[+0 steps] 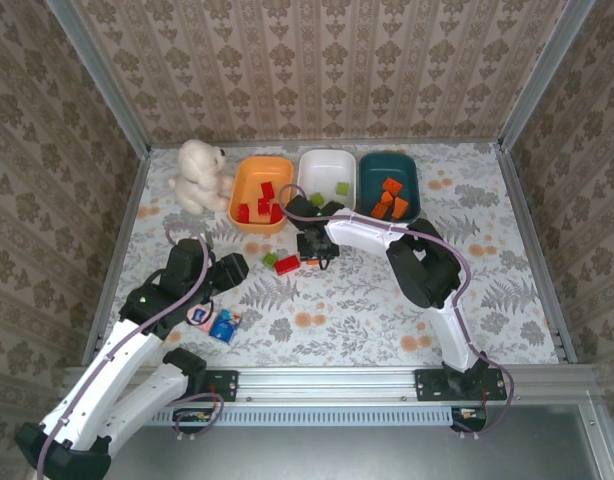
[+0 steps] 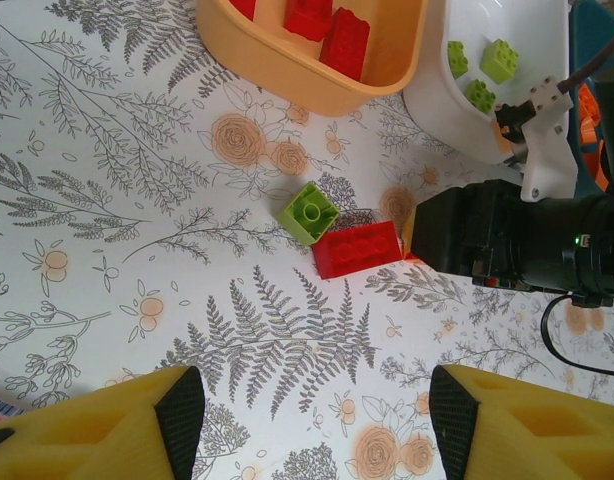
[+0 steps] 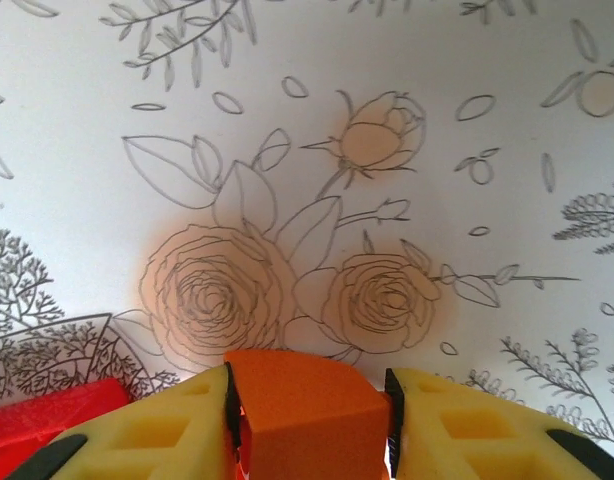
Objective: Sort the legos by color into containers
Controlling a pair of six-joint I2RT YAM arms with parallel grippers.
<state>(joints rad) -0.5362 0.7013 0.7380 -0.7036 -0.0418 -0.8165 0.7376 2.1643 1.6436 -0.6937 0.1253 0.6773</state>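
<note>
The left claw hangs wide apart. At twelve o'clock from it the red brick lies flat, its long side running nearly nine to three. Just right of it, the right claw is clamped on an orange brick. A crooked lift might bump the red brick away. The orange brick's long side is hidden.

We have top camera high above near edge, looking down on whole table. Left wrist camera raised, aimed far-right, close to red brick. Right wrist camera almost on cloth, orange brick at bottom. All three share red brick.
</note>
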